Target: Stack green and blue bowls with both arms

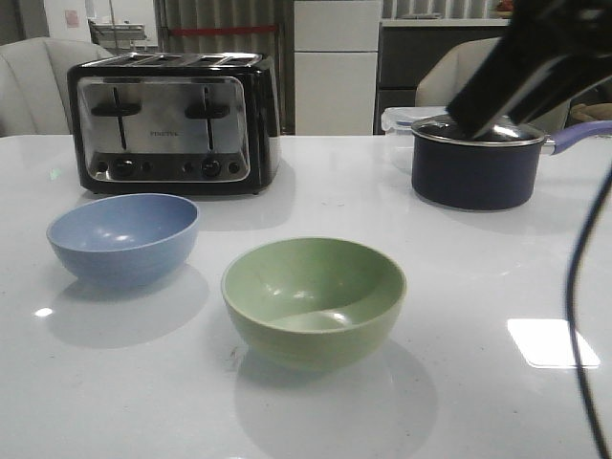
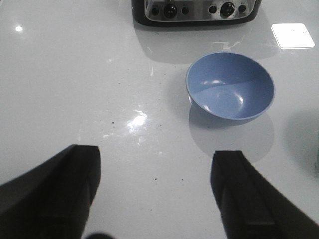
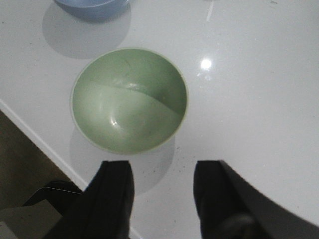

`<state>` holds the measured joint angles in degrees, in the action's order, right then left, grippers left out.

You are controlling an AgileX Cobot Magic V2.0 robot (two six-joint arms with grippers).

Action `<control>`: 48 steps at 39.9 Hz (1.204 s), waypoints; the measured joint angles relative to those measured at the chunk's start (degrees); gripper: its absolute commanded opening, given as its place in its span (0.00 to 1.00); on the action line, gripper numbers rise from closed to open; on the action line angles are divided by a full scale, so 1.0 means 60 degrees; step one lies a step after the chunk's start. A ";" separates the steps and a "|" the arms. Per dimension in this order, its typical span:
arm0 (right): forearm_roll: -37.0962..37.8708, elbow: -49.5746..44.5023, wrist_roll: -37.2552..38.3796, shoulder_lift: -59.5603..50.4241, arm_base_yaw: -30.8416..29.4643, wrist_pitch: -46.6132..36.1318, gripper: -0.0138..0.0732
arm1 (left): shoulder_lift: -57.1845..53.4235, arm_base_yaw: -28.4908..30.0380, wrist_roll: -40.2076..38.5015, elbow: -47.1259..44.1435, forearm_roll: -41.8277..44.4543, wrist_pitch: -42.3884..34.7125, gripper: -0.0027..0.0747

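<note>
The green bowl (image 3: 129, 99) sits upright on the white tabletop (image 3: 249, 74) just ahead of the right tool (image 3: 162, 191), whose two fingers are spread apart with nothing between them. The blue bowl (image 2: 230, 85) lies farther ahead of the left tool (image 2: 154, 194) and off toward one finger's side; that tool also gapes wide and holds nothing. The two bowls stand near each other but apart.

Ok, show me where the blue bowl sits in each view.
Front view: blue bowl at left, in front of the toaster.
Left wrist view: right of centre, the toaster's knobs beyond it.
Right wrist view: only its rim at the top edge.
Shared landmark: the green bowl, its neighbour in front and right wrist views.
</note>
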<state>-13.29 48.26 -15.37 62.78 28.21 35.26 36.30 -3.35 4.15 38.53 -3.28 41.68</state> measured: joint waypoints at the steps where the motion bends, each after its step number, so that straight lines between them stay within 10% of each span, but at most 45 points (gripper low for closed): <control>1: 0.0000 -0.0136 0.0000 -0.0217 0.0000 0.0021 0.63 | 0.0000 -0.0016 0.0000 0.0000 -0.0048 0.0000 0.72; 19: 0.0014 -0.1173 -0.0022 -0.3097 0.0000 0.1682 0.63 | 0.1441 -0.1066 0.0309 0.0000 -0.0296 -0.0271 0.82; 48: 0.0035 -0.1173 -0.0022 -0.3215 0.0000 0.1778 0.63 | 0.8913 -0.1066 0.0324 0.3125 -0.0832 -0.1856 0.86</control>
<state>-13.08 41.22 -15.51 43.49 28.21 45.93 89.78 -9.74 6.09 57.28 -8.26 30.54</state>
